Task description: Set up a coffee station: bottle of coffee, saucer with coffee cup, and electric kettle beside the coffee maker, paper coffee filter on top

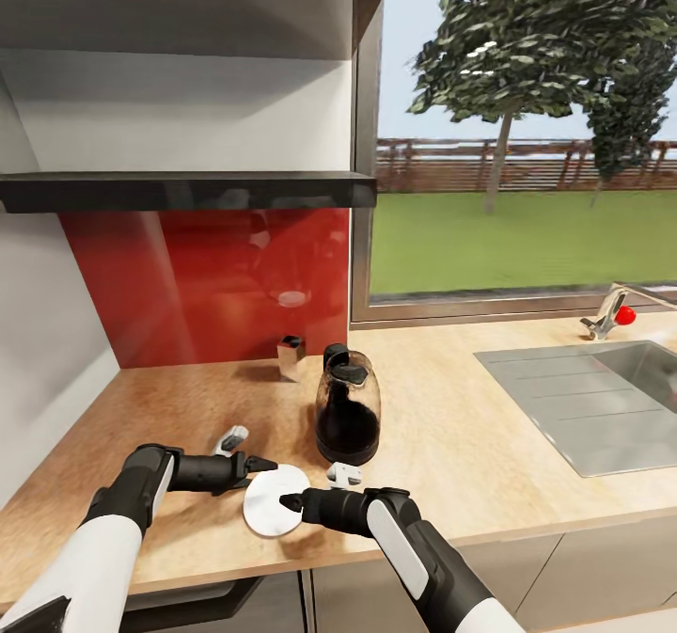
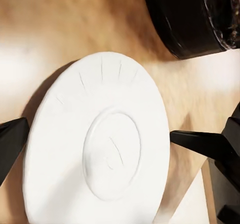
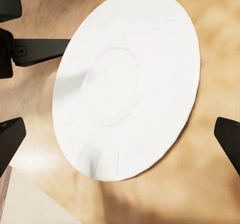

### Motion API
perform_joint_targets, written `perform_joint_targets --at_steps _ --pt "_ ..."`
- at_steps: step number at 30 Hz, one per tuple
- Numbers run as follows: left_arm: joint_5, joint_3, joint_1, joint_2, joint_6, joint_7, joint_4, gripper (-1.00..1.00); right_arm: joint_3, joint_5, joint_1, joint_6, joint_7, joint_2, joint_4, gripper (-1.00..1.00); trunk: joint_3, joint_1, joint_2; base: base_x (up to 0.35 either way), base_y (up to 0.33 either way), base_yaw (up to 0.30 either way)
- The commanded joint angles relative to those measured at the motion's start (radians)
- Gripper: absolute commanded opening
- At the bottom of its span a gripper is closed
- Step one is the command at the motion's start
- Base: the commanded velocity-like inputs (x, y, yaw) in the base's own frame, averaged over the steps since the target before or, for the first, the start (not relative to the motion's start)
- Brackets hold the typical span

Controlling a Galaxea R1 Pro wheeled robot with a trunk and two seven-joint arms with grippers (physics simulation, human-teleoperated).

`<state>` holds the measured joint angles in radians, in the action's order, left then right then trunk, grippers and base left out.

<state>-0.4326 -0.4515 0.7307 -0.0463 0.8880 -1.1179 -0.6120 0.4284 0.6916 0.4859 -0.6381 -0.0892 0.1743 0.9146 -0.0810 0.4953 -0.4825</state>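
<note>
While both claws stand open over the saucer [image 1: 273, 512] — left gripper [image 1: 263, 466] at its far-left rim, right gripper [image 1: 287, 500] at its near-right rim — the plate lies flat on the countertop [image 1: 451, 435], just before the kettle [image 1: 347, 407].

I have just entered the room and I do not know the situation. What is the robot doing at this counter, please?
The robot works with both arms over a white saucer lying flat near the front edge of the kitchen countertop. The left gripper and the right gripper point at it from opposite sides, fingers open, nothing held. The electric kettle stands just behind the saucer, and a small metal container stands by the red backsplash. The kitchen shelf above looks bare from here.
</note>
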Motion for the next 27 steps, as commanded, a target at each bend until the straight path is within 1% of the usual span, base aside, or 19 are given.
perform_joint_targets --at_steps 1,7,11,12,16,27 --pt "-0.017 -0.004 0.001 0.001 0.007 -0.008 0.000 1.00 0.001 -0.001 0.000 -0.008 0.000 0.000 -0.010 1.00 -0.003 0.001 -0.002 0.000 0.000 0.000" --pt "-0.016 -0.004 0.001 0.004 0.008 -0.008 0.000 1.00 0.001 -0.001 0.000 -0.008 0.000 0.000 -0.010 1.00 -0.003 0.001 -0.002 0.000 0.000 0.000" --pt "-0.016 -0.004 0.001 0.014 0.008 -0.008 0.000 1.00 0.001 -0.001 0.000 -0.008 0.000 0.000 -0.010 1.00 -0.003 0.001 -0.002 0.000 0.000 0.000" --pt "-0.017 -0.004 0.001 0.021 0.008 -0.008 0.000 1.00 0.001 -0.001 0.000 -0.008 0.001 0.000 -0.010 1.00 -0.003 0.001 -0.002 0.000 0.000 0.000" --pt "-0.017 -0.004 0.001 0.027 0.008 -0.008 0.000 1.00 0.000 -0.001 0.000 -0.008 0.001 0.000 -0.010 1.00 -0.003 0.001 -0.002 0.000 0.000 0.000" --pt "-0.016 -0.004 0.001 0.029 0.008 -0.008 0.000 1.00 0.000 -0.001 0.000 -0.008 0.002 0.000 -0.010 1.00 -0.003 0.001 -0.002 0.000 0.000 0.000"
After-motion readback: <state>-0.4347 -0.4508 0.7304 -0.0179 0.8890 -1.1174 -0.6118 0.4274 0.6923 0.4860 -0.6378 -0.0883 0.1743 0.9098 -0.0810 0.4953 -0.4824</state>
